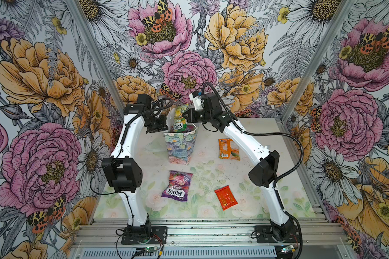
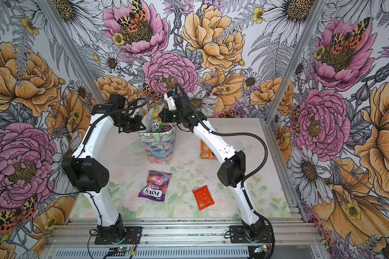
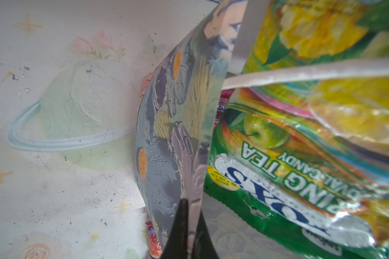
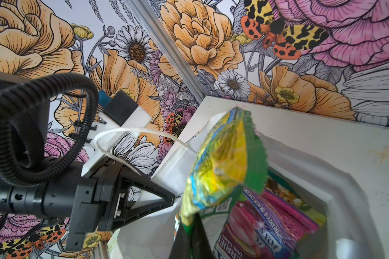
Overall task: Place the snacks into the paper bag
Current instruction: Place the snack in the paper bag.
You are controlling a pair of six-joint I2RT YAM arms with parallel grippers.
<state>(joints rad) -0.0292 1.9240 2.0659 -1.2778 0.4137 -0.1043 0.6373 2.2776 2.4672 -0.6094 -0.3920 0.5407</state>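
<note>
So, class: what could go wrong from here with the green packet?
The green crinkly FOX'S packet, shut in the right gripper, stands above the rim of the flower-print paper bag; released, it may topple out.
The left gripper pinches the bag's wall; pulling could tip it.
The thin white cord handle drapes by that gripper and might snag.

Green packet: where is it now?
In a top view the green packet sticks up from the paper bag, back centre of the table, pinched by the right gripper.
</note>
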